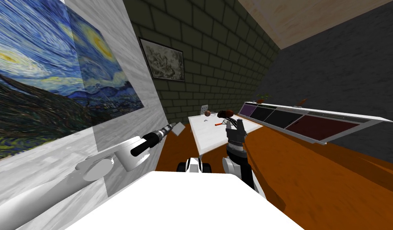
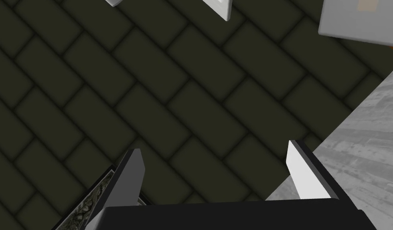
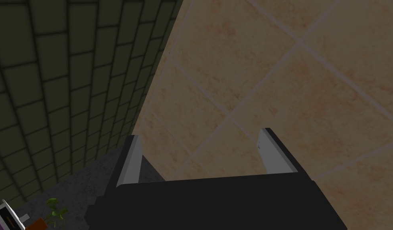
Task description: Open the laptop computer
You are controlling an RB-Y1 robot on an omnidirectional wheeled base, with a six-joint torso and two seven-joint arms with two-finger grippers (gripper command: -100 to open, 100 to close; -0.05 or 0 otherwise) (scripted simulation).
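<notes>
A white table (image 1: 215, 137) stands ahead on the orange-brown floor. At its far end a small white upright thing (image 1: 204, 108) stands; I cannot tell whether it is the laptop. Near it lie a brown ball (image 1: 207, 113), a dark brown object (image 1: 225, 113) and a small orange item (image 1: 218, 124). My right gripper (image 1: 234, 124) points upward over the table's near right part, open and empty (image 3: 201, 155). My left gripper (image 1: 176, 127) reaches forward beside the marbled wall, left of the table, also open and empty (image 2: 217, 167), facing the dark brick wall.
A marbled wall (image 1: 123, 52) with a large blue painting (image 1: 52, 80) runs close on my left. A long white cabinet (image 1: 375, 119) with dark panels lines the right wall, with small plants (image 1: 263, 98) on top. A framed picture (image 1: 163, 60) hangs on the brick wall.
</notes>
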